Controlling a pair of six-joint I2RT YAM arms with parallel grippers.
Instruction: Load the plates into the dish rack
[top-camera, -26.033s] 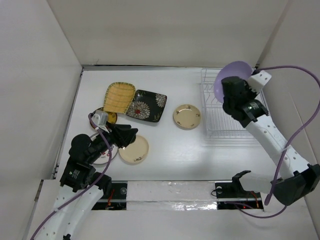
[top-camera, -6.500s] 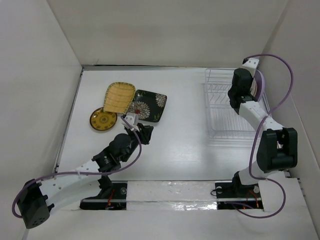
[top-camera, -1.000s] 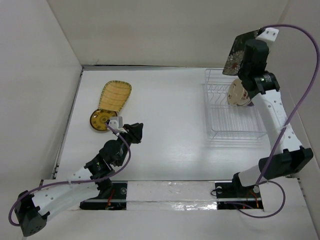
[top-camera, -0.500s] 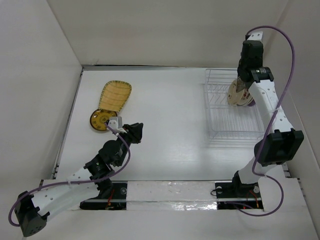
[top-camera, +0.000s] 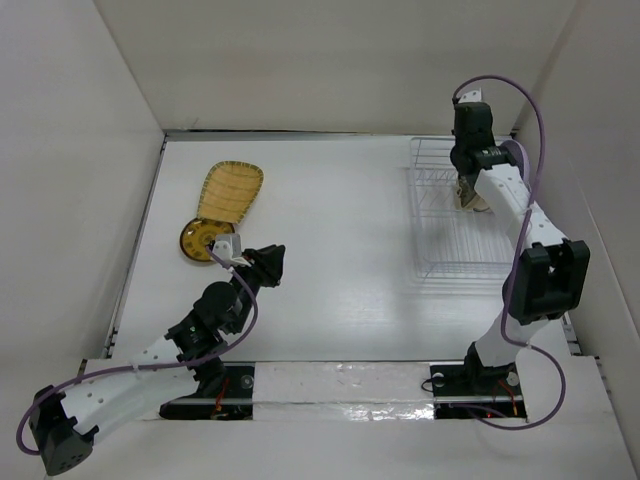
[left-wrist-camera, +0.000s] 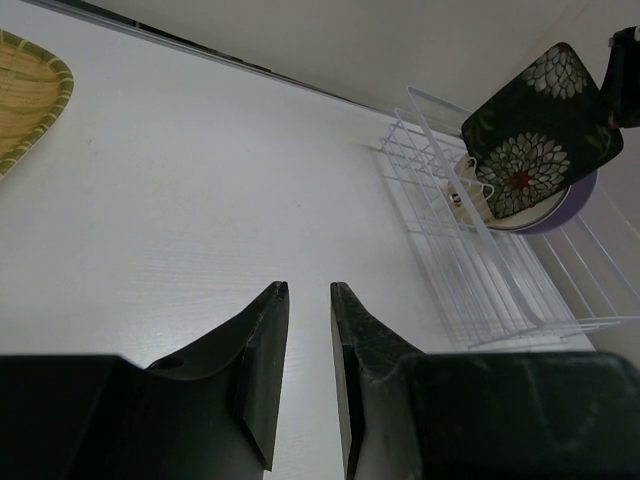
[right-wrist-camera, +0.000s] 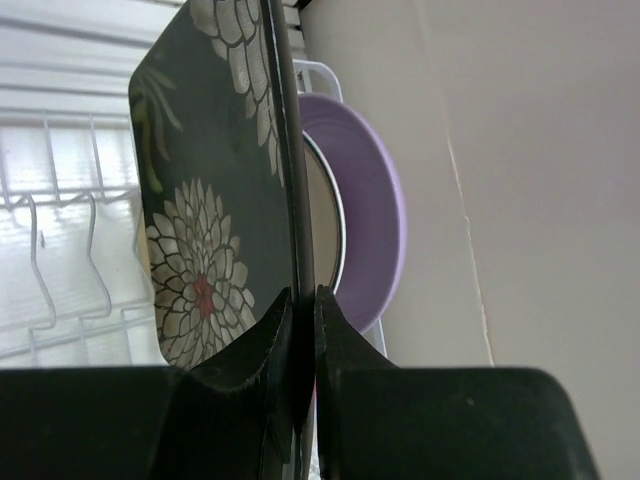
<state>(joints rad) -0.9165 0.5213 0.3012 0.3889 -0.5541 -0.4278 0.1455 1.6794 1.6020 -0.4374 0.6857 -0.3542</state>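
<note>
On the white table (top-camera: 340, 220), the yellow woven plate (top-camera: 230, 192) lies flat toward 10 o'clock, well apart from the dish rack (top-camera: 440, 232). The brown-gold plate (top-camera: 203, 240) lies at its 7 o'clock, with their rims meeting. Near that round plate, at its 4 o'clock, hangs the left gripper (left-wrist-camera: 305, 300). Its jaws stand a little apart with nothing between them and only bare table below.

The rack stands at the table's 2 o'clock, against the right wall. The right arm reaches over the rack's far end. The right gripper (right-wrist-camera: 297, 300) is clamped on the edge of the black flowered plate (right-wrist-camera: 200, 200), with one finger on each face. The plate is held upright on its edge above the rack's wires; whether it touches them cannot be told. Just behind it, at its 3 o'clock in the right wrist view, a cream plate (top-camera: 476, 198) stands in the rack. The lavender plate (right-wrist-camera: 375, 220) stands beyond that, nearest the wall.
</note>
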